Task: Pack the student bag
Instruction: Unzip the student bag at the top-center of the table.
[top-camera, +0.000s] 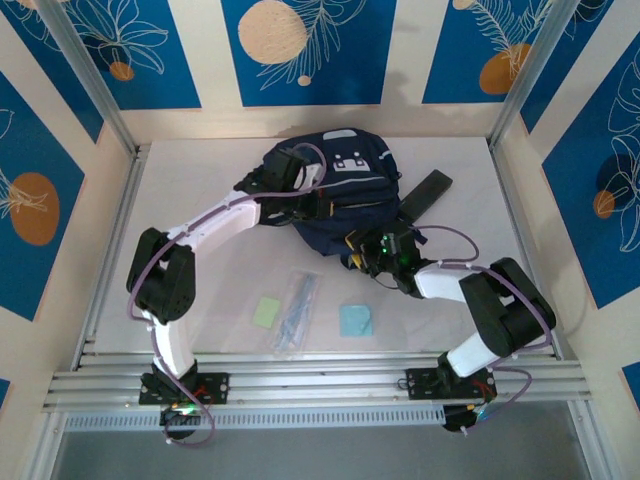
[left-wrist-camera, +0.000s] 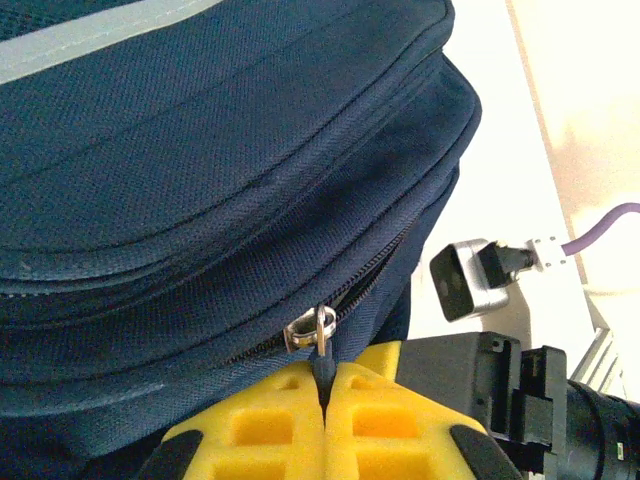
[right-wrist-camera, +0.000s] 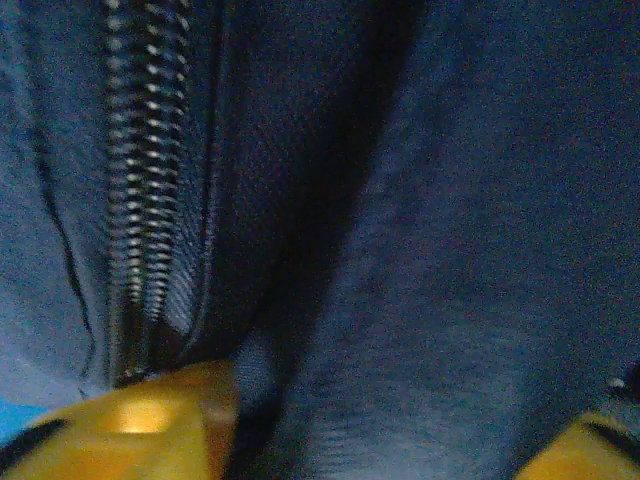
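With left gripper (left-wrist-camera: 325, 405) jaws pressed on zipper pull (left-wrist-camera: 322, 345), held at backpack (top-camera: 335, 195). Right gripper (right-wrist-camera: 380, 440) against fabric; jaw state unclear.

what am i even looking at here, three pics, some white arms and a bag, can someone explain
These are two robot arms bolted at the near edge of a table. The wide picture is taken from above and behind them; the two close-ups come from cameras on each wrist.

The dark navy student bag lies at the back of the table. In front of it lie a green card, a clear packet and a light blue card.

The left pincer, with yellow fingers, is shut on the bag's zipper pull. The right pincer presses into the bag's fabric beside a zipper; its grip is unclear.
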